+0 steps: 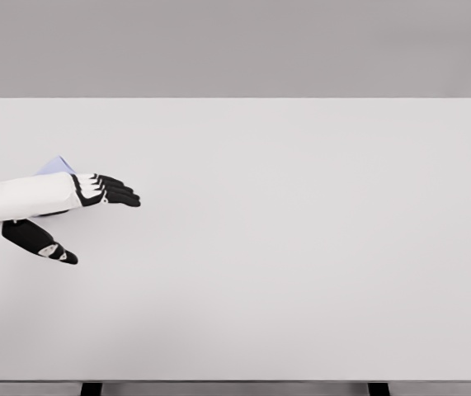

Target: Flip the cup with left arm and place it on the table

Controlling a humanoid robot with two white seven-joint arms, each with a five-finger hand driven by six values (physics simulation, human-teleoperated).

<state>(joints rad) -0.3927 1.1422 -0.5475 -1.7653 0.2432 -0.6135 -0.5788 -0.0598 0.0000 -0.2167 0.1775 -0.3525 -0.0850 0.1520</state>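
A broad white table [301, 247] stands before a plain grey wall [235, 45].

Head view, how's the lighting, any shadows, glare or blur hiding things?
Head view: flat, even light on the white table, no glare, hardly any shadow; edges slightly soft. The left robot hand, fingers extended, hides most of a pale blue object, probably the cup. The right arm is out of view.

- The left robot hand [95, 194] reaches over the worktop [301, 247] at its left side.
- The cup [57, 166] lies just behind it, mostly hidden by the forearm.
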